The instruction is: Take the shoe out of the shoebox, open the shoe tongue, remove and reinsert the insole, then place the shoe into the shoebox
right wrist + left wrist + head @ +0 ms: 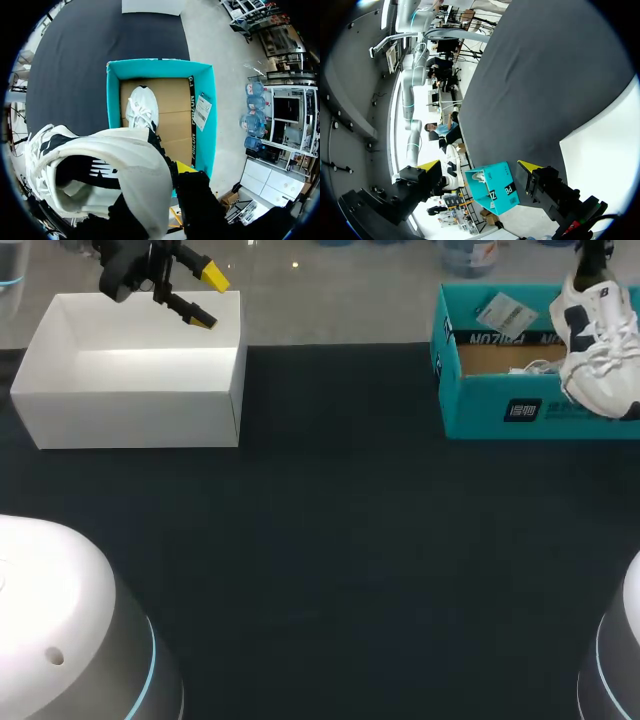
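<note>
The right pincer (pixel 169 174) is clamped on the shoe's (pixel 597 345) heel, over the shoebox (pixel 480 405) at 2 o'clock. I'd raise it clear of the wall, then carry it toward 8 o'clock onto bare bench (pixel 340 540). The left pincer (pixel 208 300), at 11 o'clock, gapes empty.

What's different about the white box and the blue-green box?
The white box is plain white all over; the teal shoebox has print on its sides and brown cardboard inside. The white box shows nothing inside, while the teal shoebox has a white shoe lying in it. The white box sits near the left gripper; the teal shoebox sits under the lifted shoe. Both are open on top, at the far edge of the table.
</note>
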`<action>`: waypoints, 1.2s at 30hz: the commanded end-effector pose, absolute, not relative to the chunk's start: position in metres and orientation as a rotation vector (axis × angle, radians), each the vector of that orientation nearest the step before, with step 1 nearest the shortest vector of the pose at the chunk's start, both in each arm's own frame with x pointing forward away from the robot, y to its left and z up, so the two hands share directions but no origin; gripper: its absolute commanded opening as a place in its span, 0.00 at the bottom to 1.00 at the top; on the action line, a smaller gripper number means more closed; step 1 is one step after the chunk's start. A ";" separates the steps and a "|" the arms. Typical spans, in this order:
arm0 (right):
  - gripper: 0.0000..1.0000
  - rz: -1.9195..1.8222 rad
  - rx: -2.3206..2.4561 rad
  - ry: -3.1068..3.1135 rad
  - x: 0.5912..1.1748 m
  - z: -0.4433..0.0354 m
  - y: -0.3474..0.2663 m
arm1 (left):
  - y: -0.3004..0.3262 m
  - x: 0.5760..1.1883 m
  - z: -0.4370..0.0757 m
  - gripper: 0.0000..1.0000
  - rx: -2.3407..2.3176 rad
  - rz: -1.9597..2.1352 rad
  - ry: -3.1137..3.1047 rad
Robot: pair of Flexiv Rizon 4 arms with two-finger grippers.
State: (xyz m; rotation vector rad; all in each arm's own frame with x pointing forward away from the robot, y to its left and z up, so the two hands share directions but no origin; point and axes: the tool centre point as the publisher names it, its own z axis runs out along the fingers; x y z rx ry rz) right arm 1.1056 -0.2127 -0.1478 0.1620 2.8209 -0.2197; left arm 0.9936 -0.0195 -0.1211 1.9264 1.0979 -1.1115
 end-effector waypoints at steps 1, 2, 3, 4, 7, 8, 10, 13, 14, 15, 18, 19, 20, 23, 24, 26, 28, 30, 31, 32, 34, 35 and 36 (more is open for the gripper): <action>0.00 -0.230 0.188 2.875 1.136 -0.154 -0.232 | -0.019 0.995 -0.121 1.00 1.931 -1.112 1.097; 0.00 -0.230 0.215 2.876 1.140 -0.155 -0.238 | -0.019 0.995 -0.121 1.00 1.931 -1.112 1.097; 0.00 -0.235 0.236 2.879 1.144 -0.155 -0.243 | -0.019 0.995 -0.121 1.00 1.931 -1.112 1.097; 0.00 -0.242 0.244 2.879 1.148 -0.156 -0.248 | -0.019 0.995 -0.121 1.00 1.931 -1.112 1.097; 0.00 -0.238 0.285 2.872 1.159 -0.155 -0.258 | -0.019 0.995 -0.121 1.00 1.931 -1.112 1.097; 0.00 -0.227 0.299 2.874 1.163 -0.154 -0.260 | -0.019 0.995 -0.121 1.00 1.931 -1.112 1.097; 0.00 -0.257 0.302 2.866 1.170 -0.154 -0.265 | -0.019 0.995 -0.121 1.00 1.931 -1.112 1.097; 0.00 -0.224 0.321 2.867 1.180 -0.153 -0.271 | -0.019 0.995 -0.121 1.00 1.931 -1.112 1.097; 0.00 -0.223 0.322 2.867 1.182 -0.153 -0.273 | -0.019 0.995 -0.121 1.00 1.931 -1.112 1.097; 0.00 -0.223 0.323 2.866 1.185 -0.153 -0.275 | -0.019 0.995 -0.121 1.00 1.931 -1.112 1.097; 0.00 -0.222 0.324 2.862 1.192 -0.156 -0.282 | -0.019 0.995 -0.121 1.00 1.931 -1.112 1.097; 0.00 -0.216 0.337 2.870 1.195 -0.158 -0.285 | -0.019 0.995 -0.121 1.00 1.931 -1.112 1.097; 0.00 -0.220 0.336 2.870 1.196 -0.160 -0.287 | -0.019 0.995 -0.121 1.00 1.931 -1.112 1.097; 0.00 -0.212 0.381 2.872 1.200 -0.163 -0.295 | -0.019 0.995 -0.121 1.00 1.931 -1.112 1.097; 0.00 -0.202 0.419 2.839 1.202 -0.162 -0.298 | -0.019 0.995 -0.121 1.00 1.931 -1.112 1.097; 0.00 -0.202 0.419 2.839 1.202 -0.162 -0.298 | -0.019 0.995 -0.121 1.00 1.931 -1.112 1.097; 0.00 -0.202 0.419 2.839 1.202 -0.162 -0.298 | -0.019 0.995 -0.121 1.00 1.931 -1.112 1.097; 0.00 -0.202 0.419 2.839 1.202 -0.162 -0.298 | -0.019 0.995 -0.121 1.00 1.931 -1.112 1.097; 0.00 -0.202 0.419 2.839 1.202 -0.162 -0.298 | -0.019 0.995 -0.121 1.00 1.931 -1.112 1.097; 0.00 -0.202 0.419 2.839 1.202 -0.162 -0.298 | -0.019 0.995 -0.121 1.00 1.931 -1.112 1.097; 0.00 -0.202 0.419 2.839 1.202 -0.162 -0.298 | -0.019 0.995 -0.121 1.00 1.931 -1.112 1.097; 0.00 -0.202 0.419 2.839 1.202 -0.162 -0.298 | -0.019 0.995 -0.121 1.00 1.931 -1.112 1.097; 0.00 -0.202 0.419 2.839 1.202 -0.162 -0.298 | -0.019 0.995 -0.121 1.00 1.931 -1.112 1.097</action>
